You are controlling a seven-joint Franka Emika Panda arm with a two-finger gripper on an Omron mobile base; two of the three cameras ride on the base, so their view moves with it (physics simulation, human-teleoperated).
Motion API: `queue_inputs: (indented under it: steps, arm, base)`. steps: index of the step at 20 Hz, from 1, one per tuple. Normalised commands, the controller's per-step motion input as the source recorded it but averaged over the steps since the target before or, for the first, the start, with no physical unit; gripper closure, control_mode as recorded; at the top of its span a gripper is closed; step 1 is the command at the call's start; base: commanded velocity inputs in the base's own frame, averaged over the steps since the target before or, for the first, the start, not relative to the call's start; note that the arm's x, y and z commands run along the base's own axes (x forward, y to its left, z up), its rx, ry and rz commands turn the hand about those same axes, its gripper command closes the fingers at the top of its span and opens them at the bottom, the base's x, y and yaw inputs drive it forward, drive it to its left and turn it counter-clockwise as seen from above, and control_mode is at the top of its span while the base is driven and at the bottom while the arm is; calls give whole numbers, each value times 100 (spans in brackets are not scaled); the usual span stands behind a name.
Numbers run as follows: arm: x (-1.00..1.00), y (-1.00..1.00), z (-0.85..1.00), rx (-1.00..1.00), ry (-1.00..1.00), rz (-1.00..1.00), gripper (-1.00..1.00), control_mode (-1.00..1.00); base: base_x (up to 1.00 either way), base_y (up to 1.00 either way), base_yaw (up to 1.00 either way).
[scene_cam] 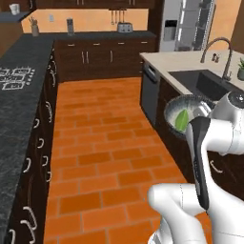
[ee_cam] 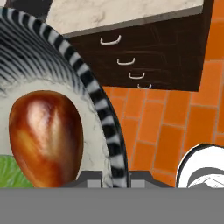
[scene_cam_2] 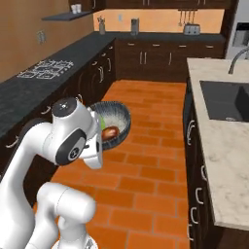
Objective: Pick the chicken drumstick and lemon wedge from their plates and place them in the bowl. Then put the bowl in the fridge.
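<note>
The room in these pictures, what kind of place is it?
A home kitchen, rendered. A sink with a curved faucet sits in a pale counter, a steel fridge stands at the back, and a gas cooktop lies on the dark counter.

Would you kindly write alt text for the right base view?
The white arm carries the bowl above the orange brick floor, with the chicken drumstick and lemon wedge inside it. Dark cabinets line the left, and a pale counter with a sink runs along the right.
</note>
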Motion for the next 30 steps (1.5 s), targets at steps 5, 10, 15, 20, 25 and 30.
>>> queue_inputs:
  steps: [5, 10, 15, 20, 25, 30]
  arm:
    - [0, 0, 0, 0, 0, 0, 100, 100]
    - [0, 0, 0, 0, 0, 0, 100, 100]
    - [0, 0, 0, 0, 0, 0, 100, 100]
    - [0, 0, 0, 0, 0, 0, 100, 100]
    - [0, 0, 0, 0, 0, 0, 100, 100]
    - [0, 0, 0, 0, 0, 0, 100, 100]
  base:
    - [100, 15, 34]
    - [100, -42, 14]
    - [100, -29, 7]
    - [100, -25, 0]
    - [100, -18, -5]
    - [100, 0, -20]
